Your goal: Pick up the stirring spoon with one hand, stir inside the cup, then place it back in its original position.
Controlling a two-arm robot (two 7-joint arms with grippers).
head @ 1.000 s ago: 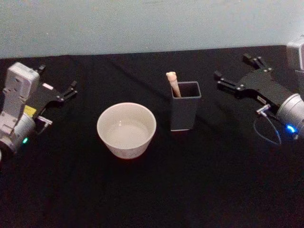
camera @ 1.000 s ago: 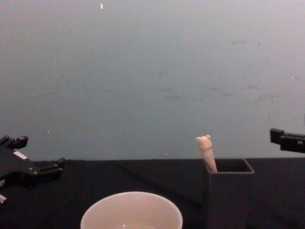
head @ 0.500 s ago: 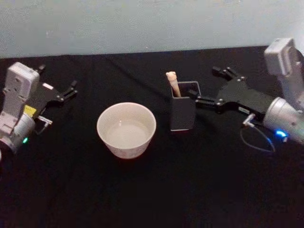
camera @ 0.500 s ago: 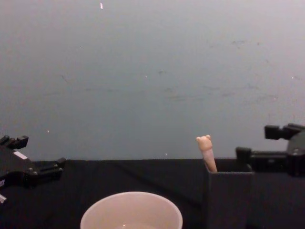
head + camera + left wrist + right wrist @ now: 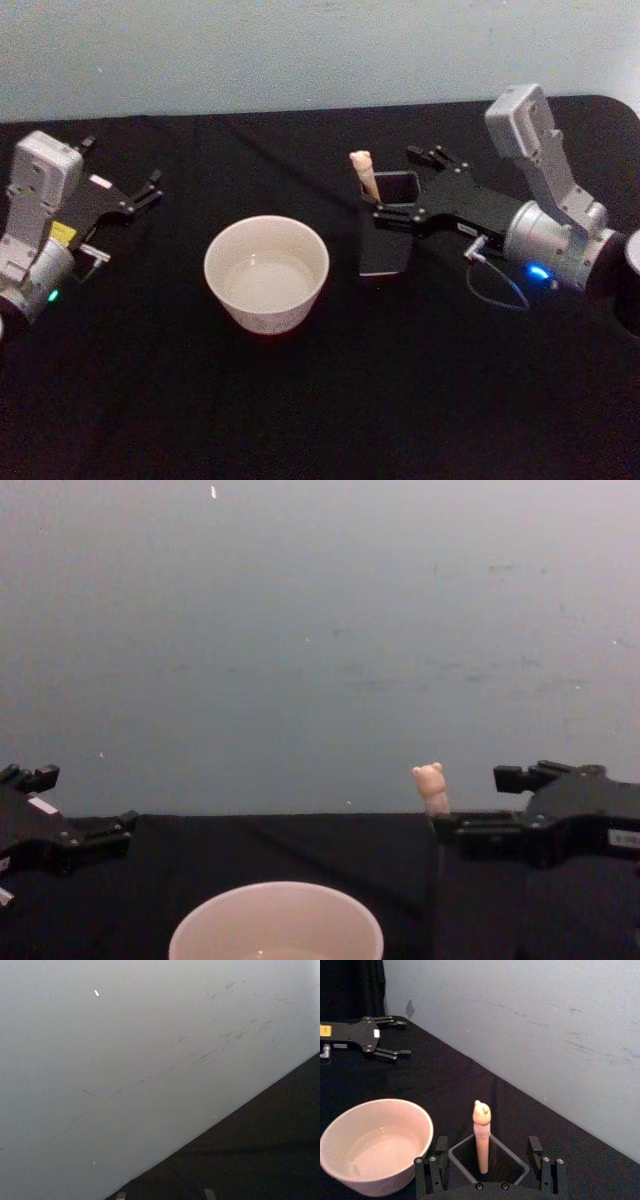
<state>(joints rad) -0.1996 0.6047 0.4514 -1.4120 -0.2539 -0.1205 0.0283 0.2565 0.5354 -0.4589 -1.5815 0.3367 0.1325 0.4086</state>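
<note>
- On the black-covered table [image 5: 300,400], the cream-white cup [image 5: 266,273] stands left of centre, with the dark grey square holder [image 5: 385,250] upright just to its right, not touching it.
- Stirring spoon [image 5: 363,175]: it stands in the holder, leaning against the back-left corner. The beige handle and bear head [image 5: 431,785] rise clear of the rim.
- Right gripper [image 5: 395,183]: it is level with the holder's top, jaws spread wide. In the right wrist view its fingers [image 5: 440,1144] stand either side of the holder, with the spoon [image 5: 481,1135] between them, ungripped.
- Whether the fingers touch the holder's walls cannot be told.
- Left gripper [image 5: 122,168]: it is parked at the table's left edge, well apart from the cup, jaws open and holding nothing.
</note>
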